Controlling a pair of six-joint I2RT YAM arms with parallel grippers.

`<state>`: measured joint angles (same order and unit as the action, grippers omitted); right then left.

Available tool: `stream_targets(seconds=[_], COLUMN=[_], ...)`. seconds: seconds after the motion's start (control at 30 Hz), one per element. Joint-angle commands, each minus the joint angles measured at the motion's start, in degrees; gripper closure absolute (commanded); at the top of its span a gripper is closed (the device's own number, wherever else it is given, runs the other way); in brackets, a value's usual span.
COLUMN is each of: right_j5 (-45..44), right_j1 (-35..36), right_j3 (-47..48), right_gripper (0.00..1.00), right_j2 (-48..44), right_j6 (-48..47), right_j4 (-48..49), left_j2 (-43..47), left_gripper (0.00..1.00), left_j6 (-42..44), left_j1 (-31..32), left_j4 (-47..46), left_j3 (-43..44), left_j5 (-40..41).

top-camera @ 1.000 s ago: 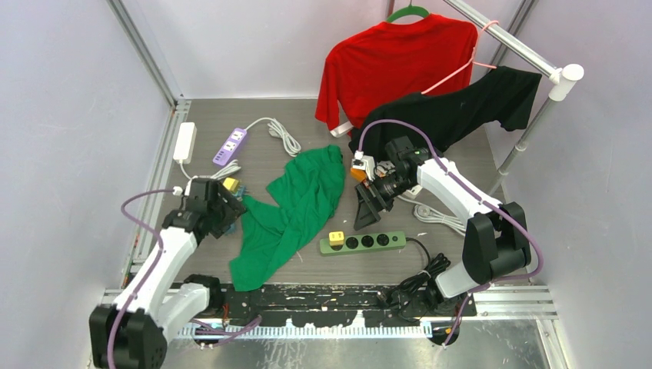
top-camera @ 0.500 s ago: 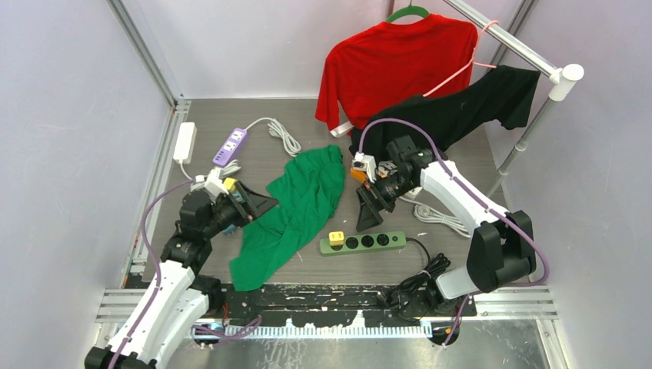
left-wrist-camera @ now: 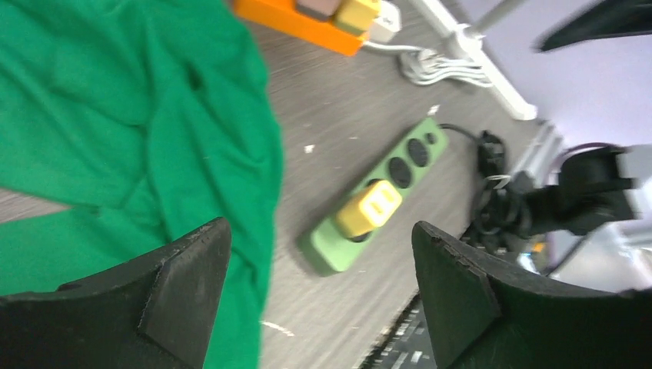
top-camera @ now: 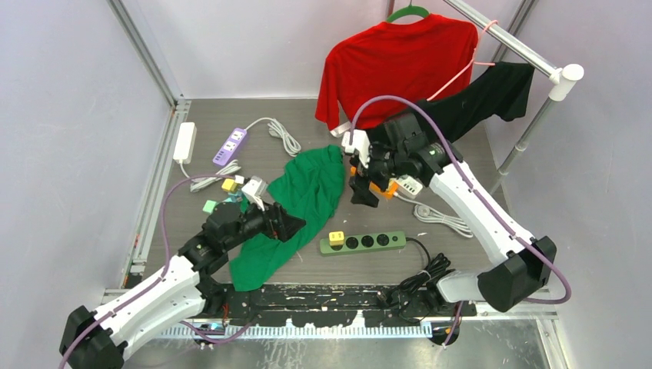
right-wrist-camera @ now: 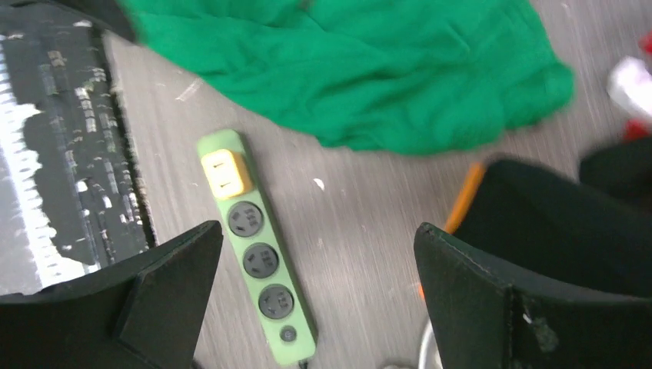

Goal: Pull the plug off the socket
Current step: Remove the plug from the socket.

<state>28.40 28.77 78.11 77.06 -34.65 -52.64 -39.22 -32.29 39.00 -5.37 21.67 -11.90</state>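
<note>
**Top view.**
- Green power strip (top-camera: 370,241): lies flat on the table (top-camera: 307,111), near centre.
- Yellow plug (top-camera: 336,237): seated in the strip's left-end socket.
- Green shirt (top-camera: 307,192): crumpled on the table, left of the strip.
- Left gripper (top-camera: 296,227): over the shirt's near right edge, just left of the plug, not touching it.
- Right gripper (top-camera: 361,194): raised, far side of the strip.
- Red shirt (top-camera: 396,58) and black shirt (top-camera: 484,96): hung on the rack at far right.
- Purple power strip (top-camera: 231,146): far left.

**Left wrist view.**
- Left gripper (left-wrist-camera: 319,231): jaws spread wide, holding nothing.
- Yellow plug (left-wrist-camera: 369,209): in the end socket of the green power strip (left-wrist-camera: 419,150), framed between the fingers (left-wrist-camera: 184,292) and below them.
- Green shirt (left-wrist-camera: 115,115): to the left.

**Right wrist view.**
- Right gripper (right-wrist-camera: 319,229): jaws spread wide, empty.
- Yellow plug (right-wrist-camera: 224,173): in the green power strip (right-wrist-camera: 277,323), well below the gripper.
- Green shirt (right-wrist-camera: 346,69): beyond.
</note>
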Motion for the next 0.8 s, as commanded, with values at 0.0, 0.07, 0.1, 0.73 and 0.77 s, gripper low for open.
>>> stream_targets(seconds=[0.0, 0.07, 0.1, 0.73, 0.77], right_j5=[25.8, 31.0, 31.5, 14.7, 14.0], right_j1=[-0.4, -0.4, -0.4, 8.6, 9.6], right_j3=[-7.7, -13.6, -16.3, -27.9, -28.1], right_gripper=[0.0, 0.0, 0.0, 0.21, 0.24], right_j2=[-1.8, -2.6, -3.1, 0.3, 0.7], right_j6=[-14.5, -21.9, -23.2, -9.5, -10.1], right_j4=[0.4, 0.1, 1.5, 28.7, 28.8], left_j2=[-0.4, -0.5, -0.8, -24.4, -25.9], left_gripper=[0.13, 0.13, 0.11, 0.08, 0.1], left_j6=[9.7, 11.7, 12.0, 41.8, 41.9], left_j1=[0.1, 0.0, 0.1, 17.7, 17.7], left_j4=[-6.5, -12.4, -15.4, -36.3, -37.2], left_j3=[-2.7, -5.4, -6.8, -10.5, -10.0], left_j5=[3.5, -3.0, -5.1, 0.2, -0.1])
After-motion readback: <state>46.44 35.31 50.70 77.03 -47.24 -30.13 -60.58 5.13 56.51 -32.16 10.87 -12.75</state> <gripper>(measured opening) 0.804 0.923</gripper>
